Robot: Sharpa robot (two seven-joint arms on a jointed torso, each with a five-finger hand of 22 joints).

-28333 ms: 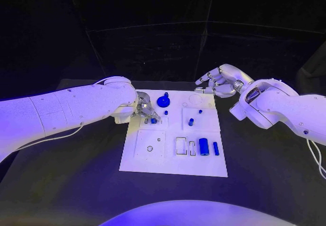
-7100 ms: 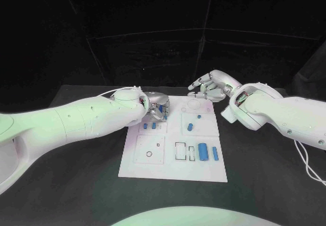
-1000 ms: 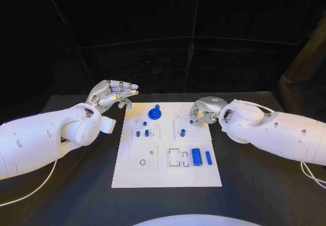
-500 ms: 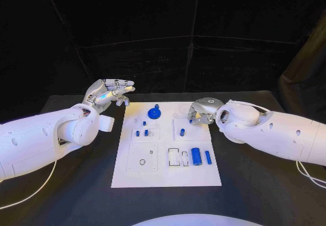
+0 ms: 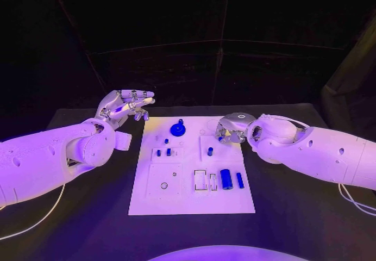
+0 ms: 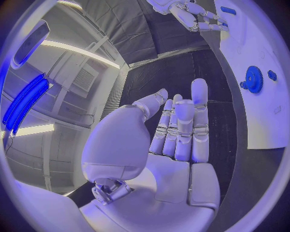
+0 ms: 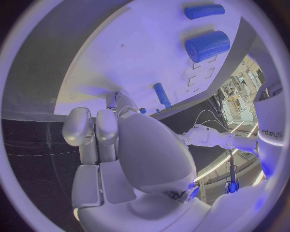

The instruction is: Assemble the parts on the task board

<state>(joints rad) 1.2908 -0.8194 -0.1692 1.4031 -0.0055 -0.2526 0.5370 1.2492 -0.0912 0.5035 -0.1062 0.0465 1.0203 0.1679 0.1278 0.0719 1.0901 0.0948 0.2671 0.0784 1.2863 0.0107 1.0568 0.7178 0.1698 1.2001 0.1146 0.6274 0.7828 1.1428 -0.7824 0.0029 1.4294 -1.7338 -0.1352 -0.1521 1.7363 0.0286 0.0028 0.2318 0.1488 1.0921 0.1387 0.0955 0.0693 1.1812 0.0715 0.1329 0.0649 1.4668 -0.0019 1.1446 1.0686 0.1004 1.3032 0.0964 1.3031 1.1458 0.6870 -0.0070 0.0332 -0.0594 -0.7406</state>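
lab | black curtains [image 5: 219, 65] | black table [image 5: 298, 217] | ceiling strip lights [image 6: 79, 50]

The right hand [image 7: 118, 145] hangs over the white task board [image 7: 121, 53], fingers curled down to it. A fat blue cylinder [image 7: 207, 46], a thin blue peg [image 7: 203, 10] and a small blue pin [image 7: 162, 94] lie on the board.

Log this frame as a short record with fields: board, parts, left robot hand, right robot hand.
board: white task board lying flat on the black table
parts: blue gear at the far end; thick blue cylinder and thin blue pin side by side at the near right
left robot hand: left robot hand raised beyond the board's far left corner, fingers apart, holding nothing
right robot hand: right robot hand low over the board's far right part, fingers curled; whether it holds anything cannot be told
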